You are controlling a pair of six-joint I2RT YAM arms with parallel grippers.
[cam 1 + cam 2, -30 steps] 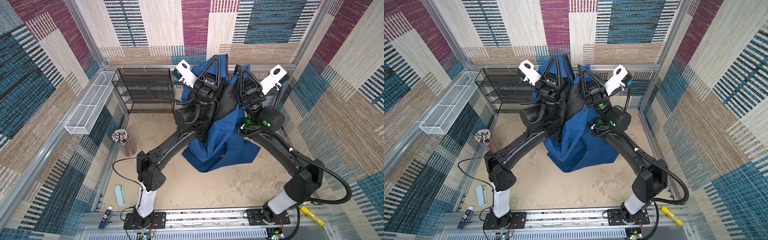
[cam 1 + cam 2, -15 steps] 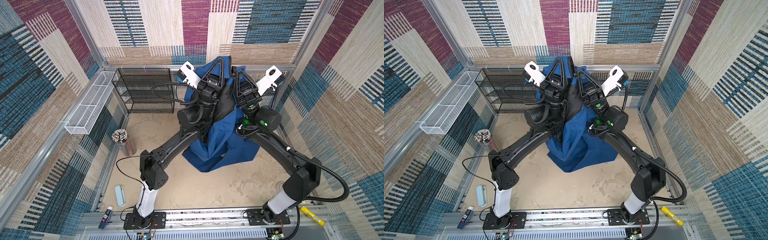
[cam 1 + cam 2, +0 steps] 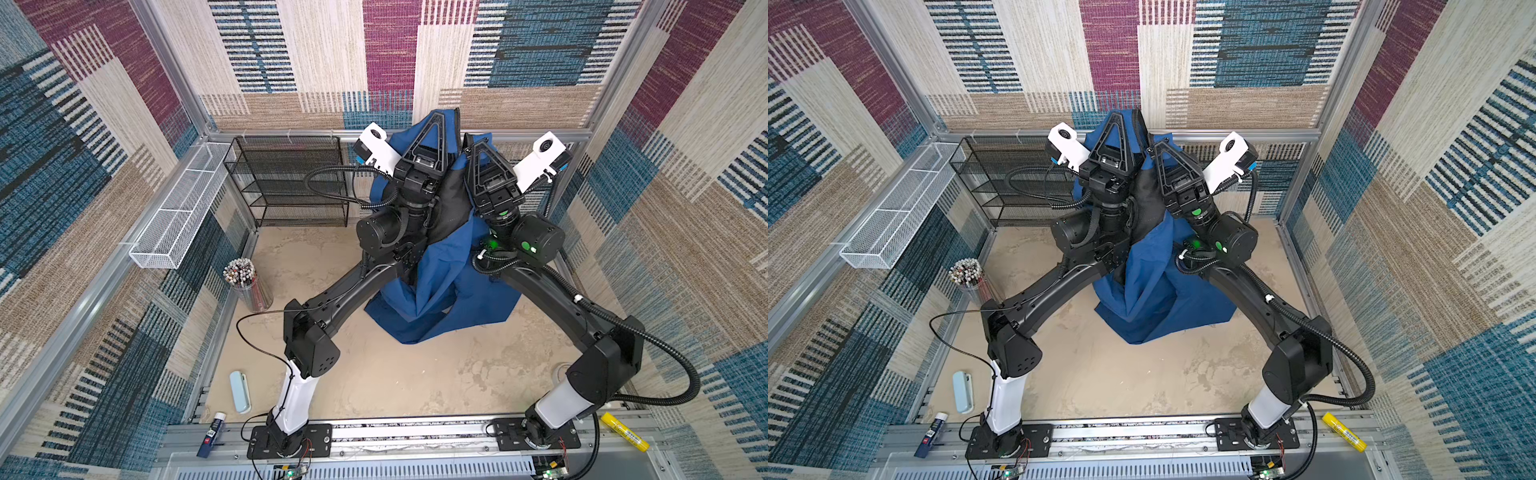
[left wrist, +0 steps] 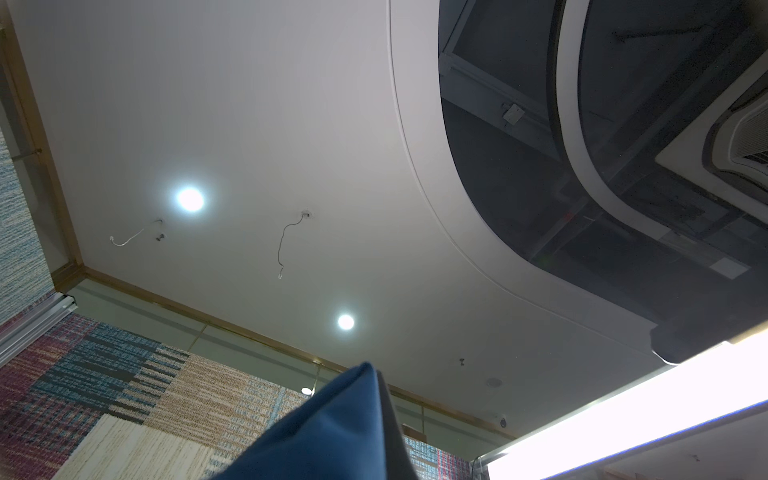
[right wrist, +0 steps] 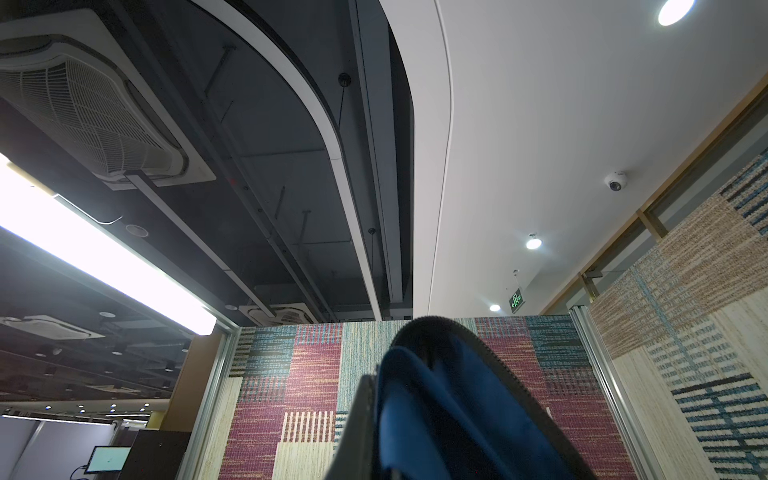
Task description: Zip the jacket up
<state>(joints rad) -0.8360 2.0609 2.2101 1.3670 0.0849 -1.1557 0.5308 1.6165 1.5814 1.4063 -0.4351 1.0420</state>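
Toward the back edge of the table [image 3: 374, 386], about midway along it, the jacket [image 3: 436, 286] hangs as a crumpled blue column. Its lower folds are pooled on the sandy surface and its top is lifted above the rear rail [image 3: 291, 135]. Both top views show the whole drape, with black lining [image 3: 453, 203] exposed between the two raised arms and blue shell spilling below.

The left gripper [image 3: 437, 118] and right gripper [image 3: 478, 144] point upward side by side. Each is clamped tight with jacket cloth pinched at its tip.

The wrist views add close detail. The left wrist view shows only a smooth blue peak of cloth [image 4: 332, 436] against the ceiling [image 4: 291, 124]. The right wrist view shows a blue fold [image 5: 436, 415] edged by black zipper teeth [image 5: 503, 365].

Neither wrist view shows the fingertips clearly, and a dark strip beside the fold is too blurred to name. In the top views the arms cover much of the jacket's upper half. Sleeves, pockets and chest text cannot be made out.
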